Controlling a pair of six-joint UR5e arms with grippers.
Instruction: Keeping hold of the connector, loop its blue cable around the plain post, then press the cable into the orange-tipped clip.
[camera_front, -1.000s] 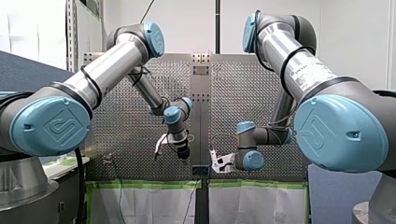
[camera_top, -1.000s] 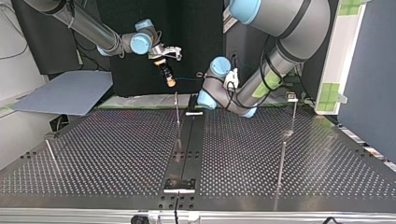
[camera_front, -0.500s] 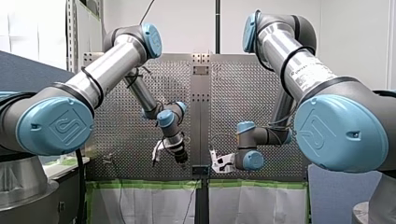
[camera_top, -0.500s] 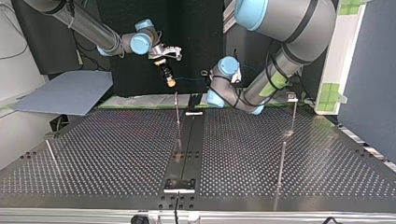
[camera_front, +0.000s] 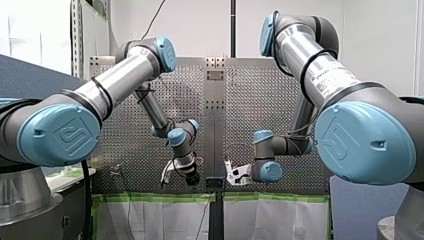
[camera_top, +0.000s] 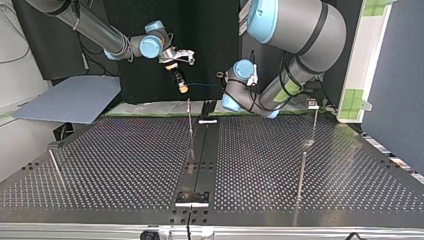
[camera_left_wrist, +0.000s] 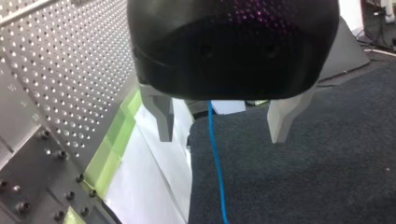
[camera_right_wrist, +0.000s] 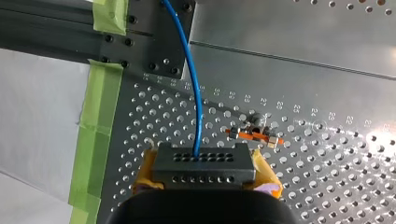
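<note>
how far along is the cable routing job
Done: my right hand grips the connector between yellow pads. In hand: the blue cable runs from it through my left hand's open fingers, ungripped. Left: the cable spans the air between both hands, clear of the middle post and apart from the orange-tipped clip, so both looping and pressing remain.

My silver-tubed left arm (camera_front: 120, 75) and right arm (camera_front: 320, 75) wear light-blue joint caps (camera_front: 55, 135); my left gripper (camera_left_wrist: 221, 139) has a rounded black housing and pale metal fingers (camera_left_wrist: 161, 114).
</note>
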